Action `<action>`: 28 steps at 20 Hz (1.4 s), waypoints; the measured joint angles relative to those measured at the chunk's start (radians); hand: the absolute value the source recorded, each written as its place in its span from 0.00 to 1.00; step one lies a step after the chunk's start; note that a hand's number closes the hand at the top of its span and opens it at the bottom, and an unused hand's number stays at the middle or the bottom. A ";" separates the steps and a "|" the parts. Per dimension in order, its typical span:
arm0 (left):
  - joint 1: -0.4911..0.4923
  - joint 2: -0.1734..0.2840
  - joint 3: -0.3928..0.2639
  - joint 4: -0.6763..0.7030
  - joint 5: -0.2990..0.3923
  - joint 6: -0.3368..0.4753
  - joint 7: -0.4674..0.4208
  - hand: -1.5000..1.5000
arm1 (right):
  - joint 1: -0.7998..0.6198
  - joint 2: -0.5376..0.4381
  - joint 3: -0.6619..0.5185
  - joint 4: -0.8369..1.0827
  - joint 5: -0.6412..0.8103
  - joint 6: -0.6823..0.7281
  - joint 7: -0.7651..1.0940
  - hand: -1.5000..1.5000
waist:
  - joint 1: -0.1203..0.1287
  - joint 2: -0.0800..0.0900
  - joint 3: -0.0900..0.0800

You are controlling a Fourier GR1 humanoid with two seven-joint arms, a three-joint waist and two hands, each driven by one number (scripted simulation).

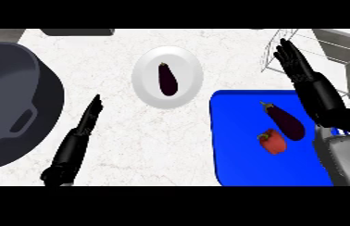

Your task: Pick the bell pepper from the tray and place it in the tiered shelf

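A red bell pepper [272, 142] lies on the blue tray [236, 141] at the lower right, beside a dark purple eggplant [284, 120]. The wire tiered shelf [328, 44] shows at the upper right corner. My right hand [295, 63] is open with straight fingers, above the tray's far edge and close to the shelf, apart from the pepper. My left hand [85, 123] is open, fingers straight, over the counter left of the plate, holding nothing.
A white plate [145, 79] with a second eggplant [167, 78] sits at the centre back. A large dark pan [27, 100] fills the left side. A grey object [75, 32] lies at the back edge.
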 measured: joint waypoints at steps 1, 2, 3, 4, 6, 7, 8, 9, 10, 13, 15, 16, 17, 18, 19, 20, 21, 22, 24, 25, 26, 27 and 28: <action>0.012 0.003 0.006 -0.009 0.001 0.000 0.012 0.50 | 0.000 0.012 0.008 0.005 0.010 -0.001 -0.008 1.00 | 0.003 -0.006 0.002; 0.015 0.011 0.027 -0.001 0.014 -0.005 0.024 0.50 | 0.020 0.026 0.025 -0.017 0.020 -0.002 -0.017 1.00 | 0.004 -0.011 0.003; 0.010 0.022 0.055 0.018 0.033 -0.014 0.037 0.50 | 0.035 0.034 0.035 -0.023 0.022 0.011 -0.044 1.00 | 0.004 -0.014 0.004; 0.009 0.033 0.081 0.032 0.050 -0.016 0.058 0.50 | 0.054 0.041 0.050 -0.047 0.019 0.025 -0.064 1.00 | 0.003 -0.018 0.005; 0.011 0.065 0.145 0.062 0.093 -0.023 0.105 0.50 | 0.074 0.060 0.087 -0.080 0.026 0.049 -0.110 1.00 | 0.006 -0.022 0.006; 0.024 0.070 0.158 0.073 0.103 -0.020 0.117 0.50 | 0.085 0.029 0.062 -0.066 0.081 0.000 -0.099 1.00 | -0.004 -0.024 0.003; 0.034 0.073 0.172 0.085 0.115 -0.018 0.129 0.50 | 0.106 0.024 0.037 -0.055 0.123 -0.063 -0.096 1.00 | -0.013 -0.025 0.003; 0.041 0.078 0.187 0.096 0.130 -0.022 0.141 0.50 | 0.130 0.032 0.018 -0.049 0.160 -0.127 -0.108 1.00 | -0.019 -0.026 0.004; 0.047 0.085 0.198 0.103 0.145 -0.030 0.154 0.50 | 0.160 0.047 0.011 -0.054 0.199 -0.187 -0.128 0.00 | -0.021 -0.027 0.005; 0.028 0.105 0.234 0.138 0.180 -0.065 0.187 0.50 | 0.288 0.119 0.056 -0.059 0.276 -0.282 -0.250 0.00 | -0.016 -0.028 0.006; 0.016 0.118 0.257 0.148 0.197 -0.092 0.207 0.50 | 0.359 0.146 0.092 -0.069 0.308 -0.301 -0.308 0.00 | -0.009 -0.028 0.007; 0.023 0.110 0.257 0.148 0.195 -0.092 0.208 0.50 | 0.408 0.152 0.115 -0.102 0.328 -0.312 -0.316 0.00 | -0.008 -0.028 0.007; 0.017 0.106 0.259 0.156 0.192 -0.091 0.211 0.50 | 0.451 0.165 0.144 -0.133 0.363 -0.338 -0.320 0.00 | -0.008 -0.029 0.007; 0.022 0.109 0.265 0.155 0.194 -0.096 0.214 0.50 | 0.487 0.162 0.154 -0.169 0.392 -0.361 -0.308 0.00 | -0.007 -0.029 0.007; 0.025 0.115 0.273 0.154 0.200 -0.105 0.220 0.50 | 0.520 0.153 0.155 -0.191 0.422 -0.383 -0.298 0.00 | -0.007 -0.030 0.006; 0.017 0.116 0.278 0.166 0.203 -0.112 0.219 0.50 | 0.545 0.139 0.154 -0.221 0.456 -0.404 -0.278 0.00 | -0.009 -0.030 0.006; 0.022 0.119 0.283 0.167 0.204 -0.118 0.214 0.50 | 0.568 0.124 0.149 -0.241 0.495 -0.429 -0.257 0.00 | -0.009 -0.031 0.006; 0.021 0.122 0.286 0.165 0.205 -0.120 0.217 0.50 | 0.591 0.106 0.143 -0.264 0.534 -0.447 -0.229 0.00 | -0.011 -0.031 0.005; 0.024 0.125 0.291 0.160 0.209 -0.128 0.221 0.50 | 0.623 0.070 0.127 -0.310 0.610 -0.470 -0.158 0.00 | -0.009 -0.031 0.005; 0.018 0.113 0.283 0.162 0.201 -0.117 0.225 0.50 | 0.643 0.050 0.124 -0.341 0.647 -0.470 -0.116 0.00 | -0.011 -0.031 0.004; 0.018 0.114 0.287 0.165 0.203 -0.120 0.225 0.50 | 0.664 0.025 0.117 -0.367 0.683 -0.467 -0.079 0.00 | -0.011 -0.031 0.004; 0.017 0.109 0.281 0.162 0.196 -0.115 0.227 0.50 | 0.678 0.012 0.124 -0.390 0.731 -0.461 -0.030 0.00 | -0.010 -0.030 0.004; 0.012 0.109 0.280 0.161 0.194 -0.114 0.234 0.50 | 0.688 -0.011 0.127 -0.413 0.772 -0.442 0.015 0.00 | -0.008 -0.030 0.003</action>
